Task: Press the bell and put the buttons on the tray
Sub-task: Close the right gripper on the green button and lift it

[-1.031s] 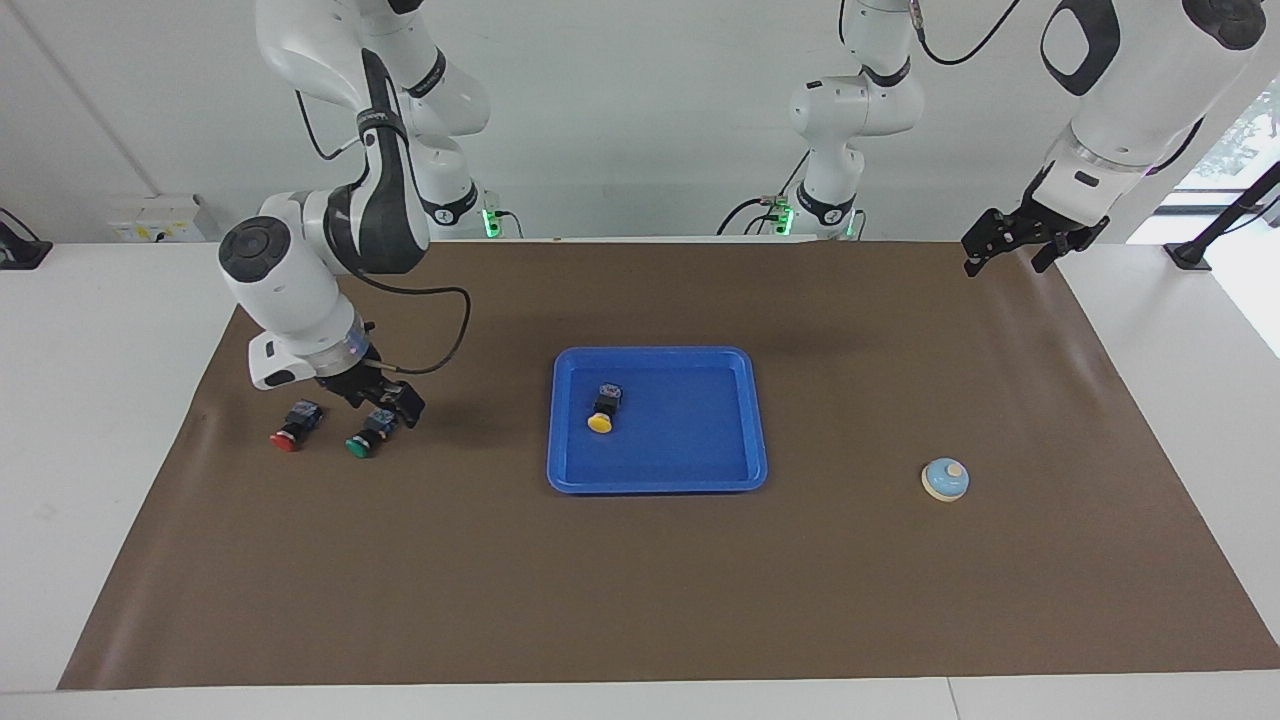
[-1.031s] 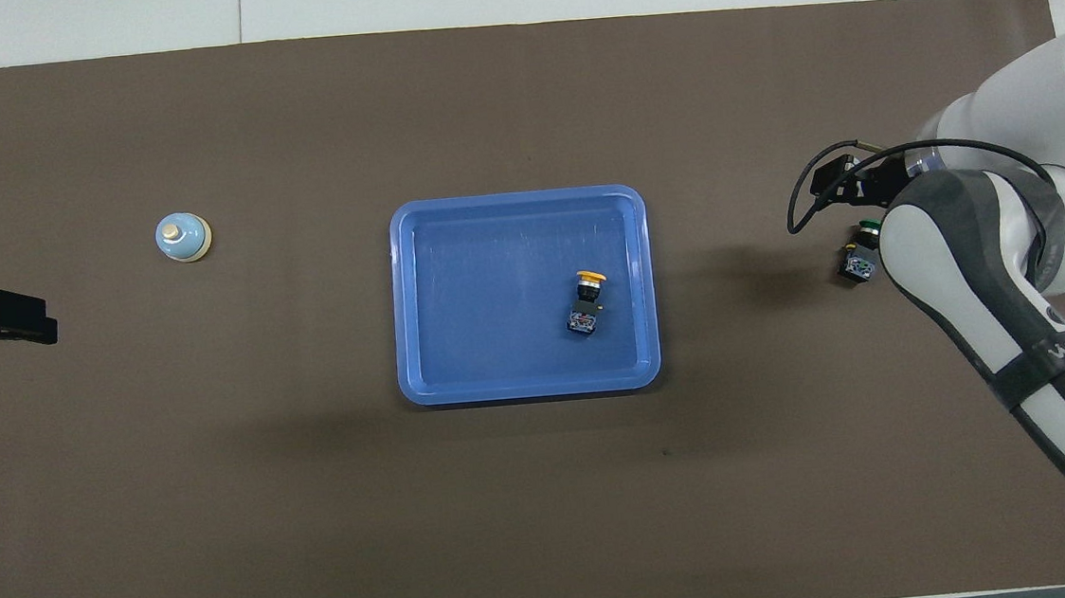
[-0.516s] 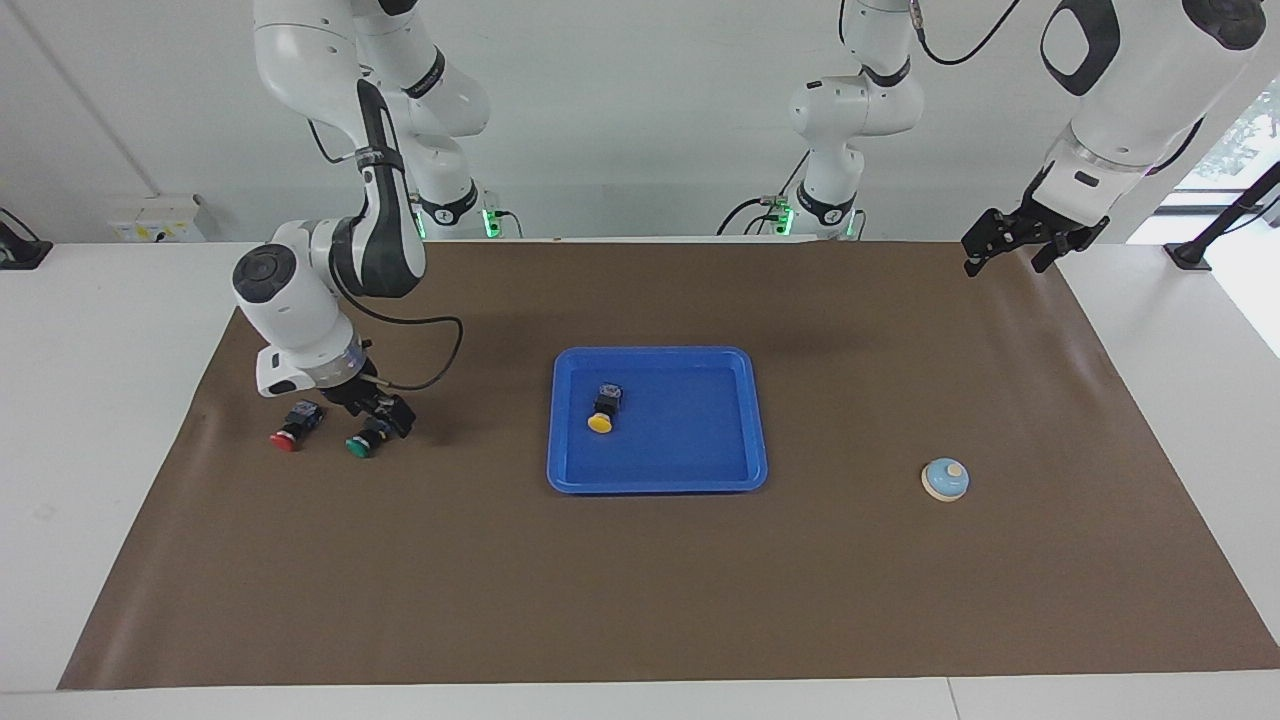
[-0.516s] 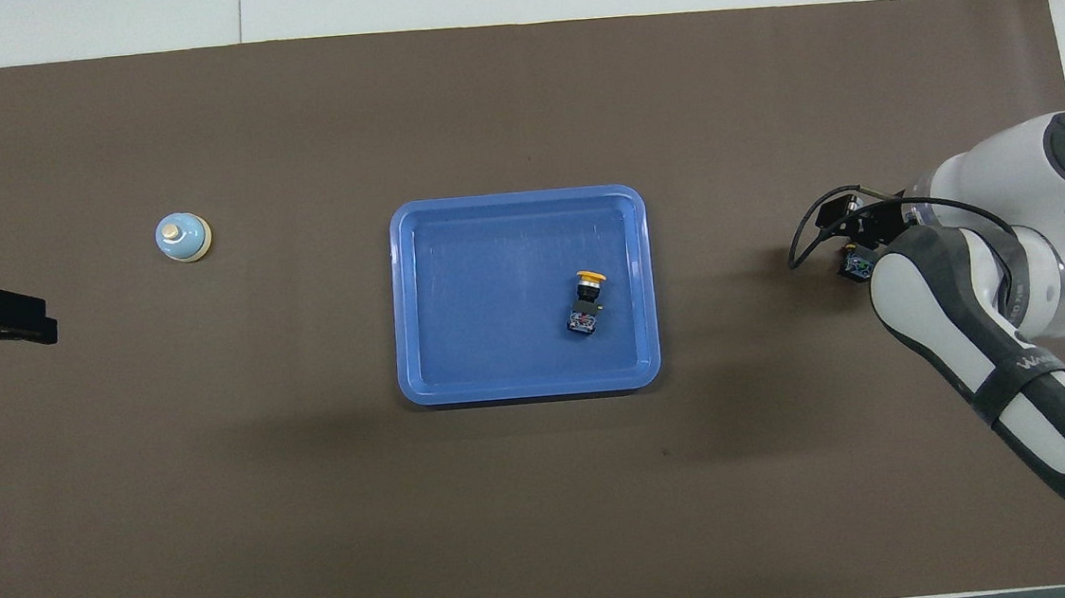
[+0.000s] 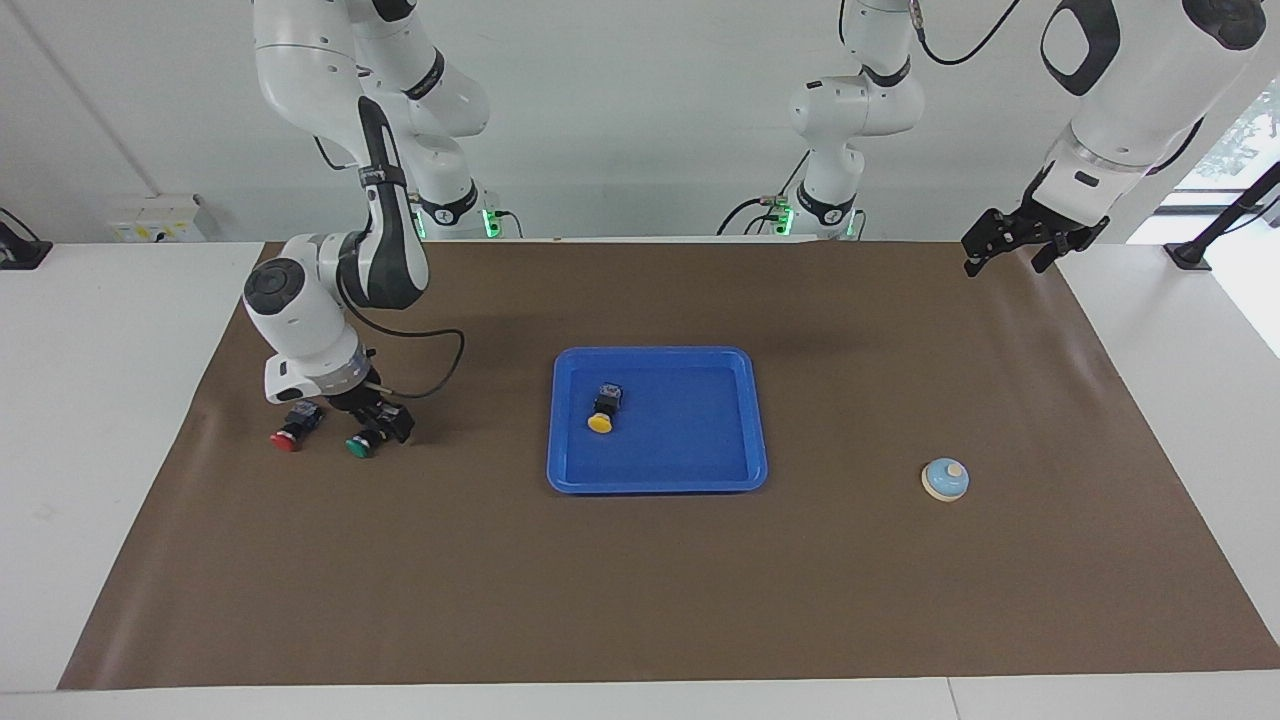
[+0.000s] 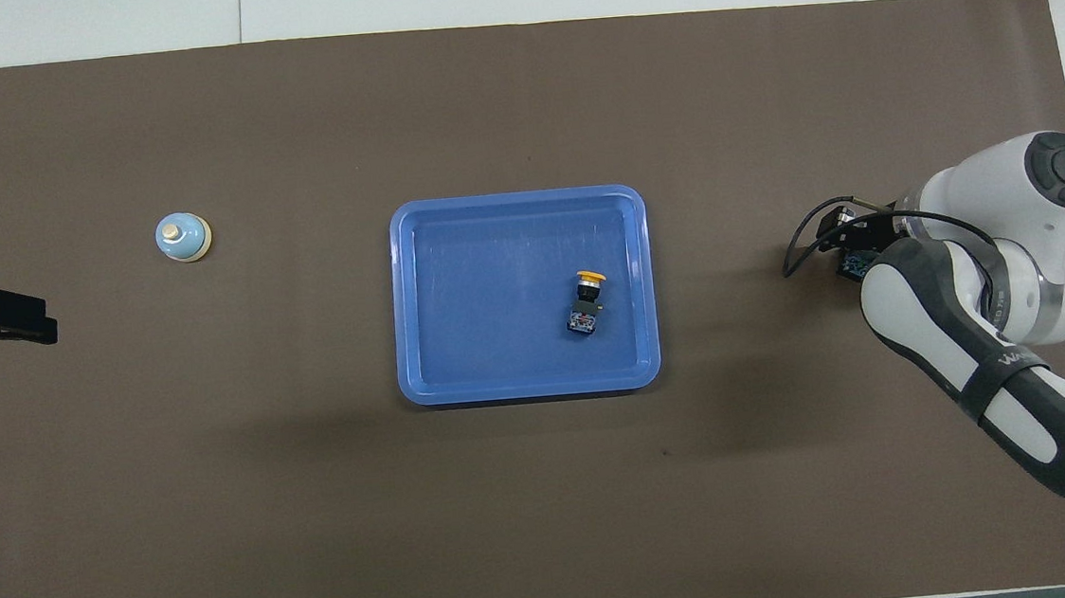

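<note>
**Right pincer down at the green button**

Since a second ago the right arm has drawn its wrist lower and closer to the table, and its pincer (image 5: 380, 422) now sits right down at the green button (image 5: 359, 446), fingers around the dark body with the green cap poking out on the side away from the robots. Whether the fingers are already pinching the button or only flanking it cannot be told; in the overhead view the arm's own forearm hides most of it, leaving just a corner of the button body (image 6: 853, 262) showing.

Just beside that pincer, toward the right arm's end of the table, lies the red button (image 5: 287, 436), on its side on the brown mat (image 5: 640, 580) and not touched. Well apart from the pincer, toward the middle of the table, sits the blue tray (image 5: 660, 482), and the yellow button (image 5: 602, 420) rests inside it, in the part of the tray closest to the pincer.

The bell (image 5: 945, 479) stands on the mat between the tray and the left arm's end, upright, knob on top.

At that end the left pincer (image 5: 1018, 245) waits in the air over the middle of the mat's side edge, fingers spread, holding nothing.
</note>
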### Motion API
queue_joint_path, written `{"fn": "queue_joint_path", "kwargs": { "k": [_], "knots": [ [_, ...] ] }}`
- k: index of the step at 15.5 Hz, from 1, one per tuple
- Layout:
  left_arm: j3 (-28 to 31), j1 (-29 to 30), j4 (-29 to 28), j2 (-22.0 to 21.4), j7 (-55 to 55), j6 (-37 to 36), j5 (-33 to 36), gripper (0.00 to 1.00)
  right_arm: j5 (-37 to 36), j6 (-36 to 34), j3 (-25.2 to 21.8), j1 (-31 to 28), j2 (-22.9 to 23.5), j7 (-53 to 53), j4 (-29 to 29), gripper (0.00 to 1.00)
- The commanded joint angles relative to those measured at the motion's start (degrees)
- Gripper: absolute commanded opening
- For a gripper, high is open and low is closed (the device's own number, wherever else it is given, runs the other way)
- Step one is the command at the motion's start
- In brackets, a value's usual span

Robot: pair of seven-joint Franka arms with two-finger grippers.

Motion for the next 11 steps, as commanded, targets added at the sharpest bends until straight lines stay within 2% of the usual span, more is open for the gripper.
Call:
{"fn": "queue_joint_path", "kwargs": {
  "k": [1, 3, 4, 6, 11],
  "knots": [
    [0.17, 0.05, -0.54, -0.9, 0.08, -0.02, -0.84, 1.0, -2.08, 1.21, 0.71, -1.45, 0.69, -0.14, -0.23, 0.35],
    [0.17, 0.05, -0.54, -0.9, 0.08, -0.02, -0.84, 1.0, -2.52, 0.68, 0.71, -1.36, 0.78, -0.31, 0.2, 0.03],
    [0.17, 0.05, -0.54, -0.9, 0.08, -0.02, -0.84, 1.0, -2.52, 0.33, 0.8, -1.28, 0.78, -0.31, 0.47, 0.0],
    [0.17, 0.05, -0.54, -0.9, 0.08, -0.02, -0.84, 1.0, -2.7, -0.89, 0.8, -0.66, 0.69, -0.31, 1.34, 0.0],
    [0.17, 0.05, -0.54, -0.9, 0.08, -0.02, -0.84, 1.0, -2.7, -11.78, 0.89, 2.5, 0.34, -0.05, 9.77, 0.0]
  ]
}}
